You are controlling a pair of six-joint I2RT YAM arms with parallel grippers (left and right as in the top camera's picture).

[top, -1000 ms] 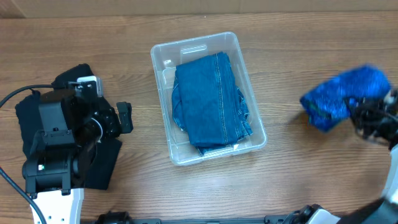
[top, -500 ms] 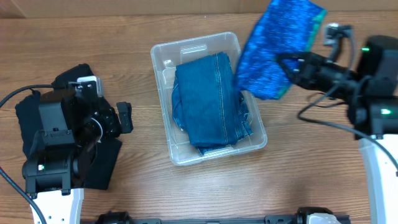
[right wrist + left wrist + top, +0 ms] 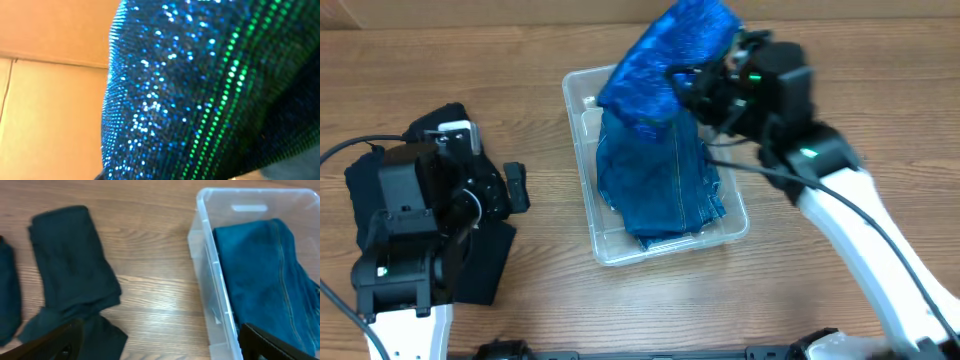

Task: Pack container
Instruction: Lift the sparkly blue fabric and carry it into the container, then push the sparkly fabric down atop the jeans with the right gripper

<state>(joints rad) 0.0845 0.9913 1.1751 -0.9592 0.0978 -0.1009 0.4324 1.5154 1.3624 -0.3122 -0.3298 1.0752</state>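
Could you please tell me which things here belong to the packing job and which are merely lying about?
In the job: container, folded jeans inside it, sequinned blue cloth held over it.
Lying about: black garments left of it, untouched, perhaps next.

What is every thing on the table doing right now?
container, open, jeans inside.
jeans, folded, lying in the container.
sparkly blue cloth, held up over the container.
dark clothes, folded on the table.
right gripper, shut on the sparkly blue cloth.
left gripper, open, empty.

Soft, even light washes the desk (image 3: 520,60), shadows faint; the sequined cloth (image 3: 165,90) crowds the right wrist view, blurred, glinting with pinpoint glare.
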